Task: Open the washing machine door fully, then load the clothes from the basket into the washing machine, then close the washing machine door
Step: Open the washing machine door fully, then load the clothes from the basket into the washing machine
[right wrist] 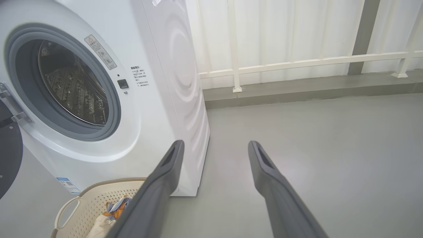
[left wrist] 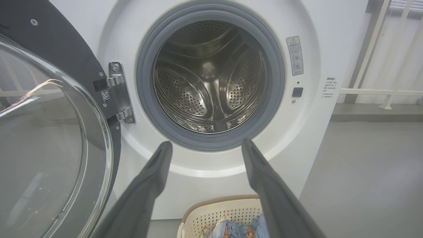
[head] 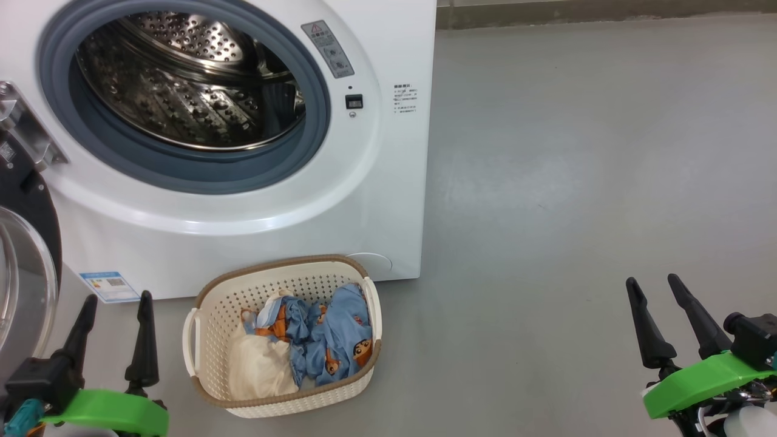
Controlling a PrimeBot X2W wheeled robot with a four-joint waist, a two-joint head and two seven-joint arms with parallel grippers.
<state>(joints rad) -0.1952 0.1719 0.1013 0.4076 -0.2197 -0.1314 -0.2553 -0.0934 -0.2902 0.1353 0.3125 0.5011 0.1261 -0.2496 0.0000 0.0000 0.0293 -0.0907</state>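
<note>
Right in front of the big white boxy front-loading washing machine (head: 243,237) you find the small cream-white perforated plastic basket (head: 209,303) with its brown woven-look rim, close to the machine's base. It holds the clothes (head: 331,340): crumpled light blue printed fabric and a plain cream-white cloth. The round glossy black door (head: 27,200) stands swung out at the machine's left, exposing the perforated steel drum (head: 182,91). Your left gripper (head: 118,298) hovers before the machine's lower left corner, fingers spread wide, gripping nothing. Your right gripper (head: 652,280) hangs well off the machine's right side, equally wide and empty.
</note>
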